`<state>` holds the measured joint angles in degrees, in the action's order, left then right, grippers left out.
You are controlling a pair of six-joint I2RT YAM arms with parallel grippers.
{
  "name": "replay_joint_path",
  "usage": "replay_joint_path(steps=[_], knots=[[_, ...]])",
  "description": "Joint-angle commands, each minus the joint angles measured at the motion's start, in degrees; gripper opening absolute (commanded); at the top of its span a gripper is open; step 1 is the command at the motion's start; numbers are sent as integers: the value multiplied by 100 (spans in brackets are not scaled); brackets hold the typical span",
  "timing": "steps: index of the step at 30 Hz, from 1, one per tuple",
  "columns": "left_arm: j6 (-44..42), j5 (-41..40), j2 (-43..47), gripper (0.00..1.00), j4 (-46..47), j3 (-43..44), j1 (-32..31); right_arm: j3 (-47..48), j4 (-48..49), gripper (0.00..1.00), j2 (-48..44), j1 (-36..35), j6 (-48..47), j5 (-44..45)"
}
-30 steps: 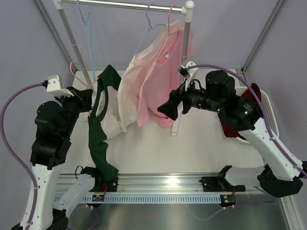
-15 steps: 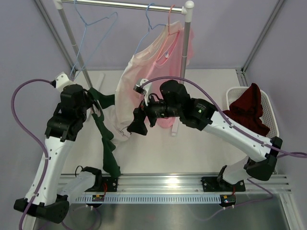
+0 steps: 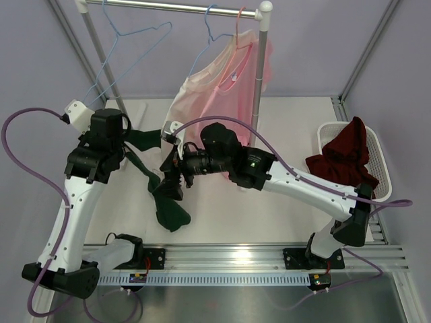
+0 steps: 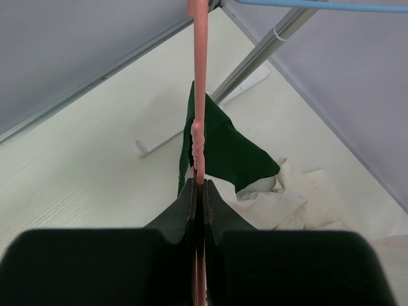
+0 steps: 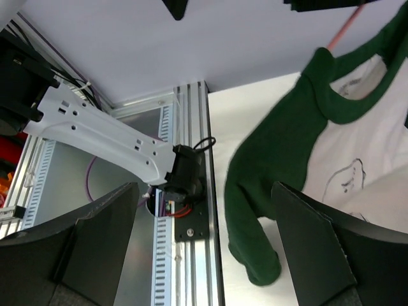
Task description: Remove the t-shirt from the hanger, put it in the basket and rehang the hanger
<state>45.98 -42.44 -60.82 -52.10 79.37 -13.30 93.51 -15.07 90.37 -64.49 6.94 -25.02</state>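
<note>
Left gripper (image 4: 198, 185) clamped on pink hanger (image 4: 197, 76); right gripper (image 3: 168, 183) wide above green t-shirt (image 3: 170, 212). White table (image 3: 289, 121): rack (image 3: 182, 7) 12 o'clock, basket (image 3: 379, 149) 3 o'clock.

The t-shirt (image 3: 170, 214) is showing dark green sleeves and neckband and a white body with a thin line drawing on it. It is hanging slack and crumpled from the hanger (image 4: 198, 76). One green part is draping over the hanger's middle. A long green sleeve is trailing down, its end hanging free above the near left of the worktop (image 3: 296, 134). The hanger is a thin pink one with a ridged stretch. The left end effector (image 4: 199, 190) is pinching it, fingers pressing together on it. White cloth is lying just beyond the green.
</note>
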Motion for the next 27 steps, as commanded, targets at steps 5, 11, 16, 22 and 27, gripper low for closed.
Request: replay_joint_path(steps=[5, 11, 16, 22, 27], knots=[[377, -520, -88, 0, 182, 430, -6, -245, 1154, 94, 499, -319, -26, 532], [315, -476, -88, 0, 191, 509, -6, -448, 1437, 85, 710, -319, -17, 998], [193, -353, -27, 0, 191, 606, -6, -387, 1621, 45, 789, -319, -43, 1200], [140, -748, -70, 0, 200, 597, -6, -360, 1200, 0, 580, -319, -35, 1227], [148, -1021, -272, 0, 200, 676, -6, -833, 1138, 0, 157, -319, 0, 1271]])
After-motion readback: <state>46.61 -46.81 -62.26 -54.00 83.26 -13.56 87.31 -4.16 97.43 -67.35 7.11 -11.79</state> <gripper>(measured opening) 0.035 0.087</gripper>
